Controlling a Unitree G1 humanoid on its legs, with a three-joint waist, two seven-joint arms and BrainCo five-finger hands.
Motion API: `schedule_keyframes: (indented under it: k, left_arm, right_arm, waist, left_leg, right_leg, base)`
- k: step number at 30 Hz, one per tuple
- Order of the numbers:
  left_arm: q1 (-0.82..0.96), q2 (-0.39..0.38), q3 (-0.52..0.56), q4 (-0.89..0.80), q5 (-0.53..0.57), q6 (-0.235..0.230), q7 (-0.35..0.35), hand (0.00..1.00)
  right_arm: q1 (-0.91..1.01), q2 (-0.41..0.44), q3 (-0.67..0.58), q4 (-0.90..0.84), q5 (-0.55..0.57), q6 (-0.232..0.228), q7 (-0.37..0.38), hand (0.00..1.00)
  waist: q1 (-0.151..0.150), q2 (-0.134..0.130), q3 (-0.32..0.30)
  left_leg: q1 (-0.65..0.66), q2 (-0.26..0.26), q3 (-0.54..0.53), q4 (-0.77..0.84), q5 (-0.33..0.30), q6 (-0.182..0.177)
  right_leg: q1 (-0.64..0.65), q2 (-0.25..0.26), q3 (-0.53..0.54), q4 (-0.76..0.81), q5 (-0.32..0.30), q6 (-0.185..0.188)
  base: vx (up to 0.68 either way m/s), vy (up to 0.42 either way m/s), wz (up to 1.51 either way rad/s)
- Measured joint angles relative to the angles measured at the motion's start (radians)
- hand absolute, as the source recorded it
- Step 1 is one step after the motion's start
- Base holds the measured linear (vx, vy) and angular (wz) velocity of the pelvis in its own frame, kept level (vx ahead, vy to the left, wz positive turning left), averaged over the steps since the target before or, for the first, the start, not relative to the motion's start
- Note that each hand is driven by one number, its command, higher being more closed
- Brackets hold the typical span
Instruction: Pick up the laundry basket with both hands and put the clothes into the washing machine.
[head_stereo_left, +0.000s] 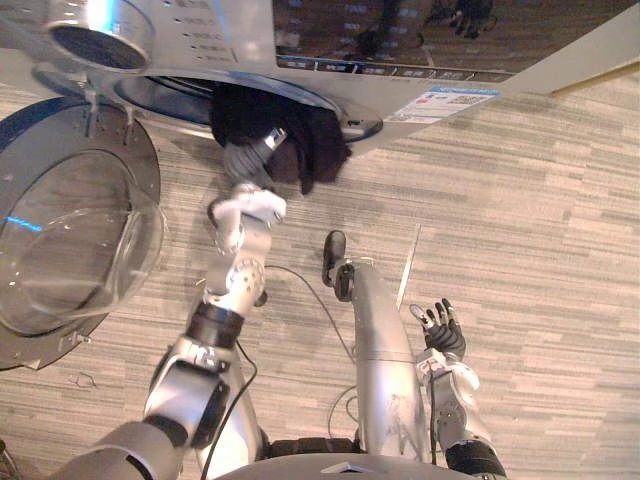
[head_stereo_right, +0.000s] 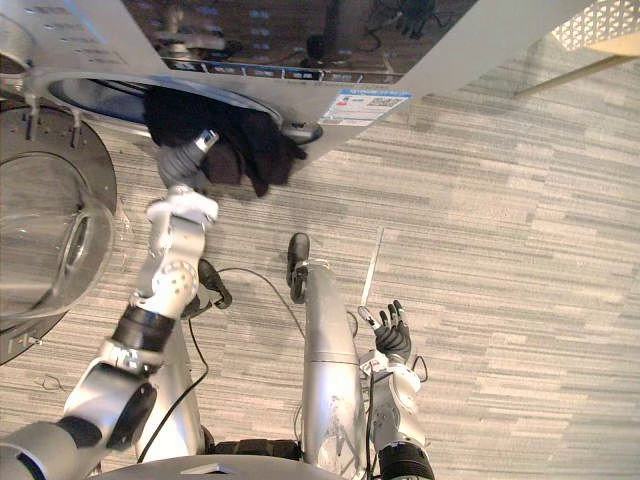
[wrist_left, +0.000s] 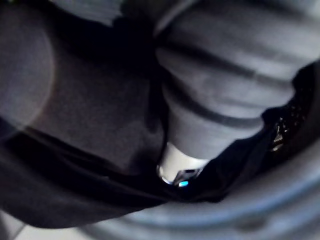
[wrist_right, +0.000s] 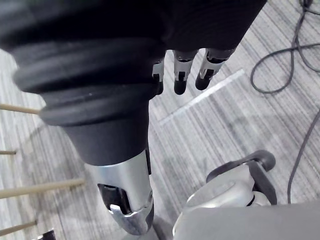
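Now loading step: left hand (head_stereo_left: 250, 158) at washer (head_stereo_left: 240, 40) mouth, fingers buried in dark clothes (head_stereo_left: 315, 150), grip cannot tell. Clothes hang half over rim. Door (head_stereo_left: 70, 240) open. Right hand (head_stereo_left: 443, 328) idle above floor (head_stereo_left: 540, 200), fingers relaxed. Next, likely: push clothes deeper into drum.

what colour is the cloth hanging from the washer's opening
Black. The cloth shows best in the left eye view.

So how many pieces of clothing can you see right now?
1: a dark garment hanging from the washing machine drum opening, against the left hand. More may be hidden inside.
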Motion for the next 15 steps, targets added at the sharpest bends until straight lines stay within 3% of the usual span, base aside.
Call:
schedule_keyframes:
  k: [7,15]
  left_arm:
    - [-0.180,0.140,0.164,0.291,0.006,0.005,0.053,1.00]
    - [-0.448,0.250,0.126,0.387,-0.012,0.041,0.053,1.00]
  right_arm:
    - [0.002,0.016,0.009,0.005,0.001,-0.001,-0.001,0.00]
    - [0.001,0.017,0.033,0.027,0.012,-0.001,0.000,0.00]
  waist:
    - [-0.017,-0.002,0.001]
    - [-0.035,-0.035,0.020]
  left_leg:
    - [-0.057,0.032,0.000,0.024,-0.006,-0.001]
    - [-0.125,0.053,0.000,0.052,-0.009,0.002]
  right_leg:
    - [-0.058,0.033,0.009,-0.004,0.017,0.001]
    - [-0.114,0.049,0.013,-0.020,0.050,0.009]
  base:
    - [-0.03,-0.009,-0.17]
    - [-0.05,0.017,-0.10]
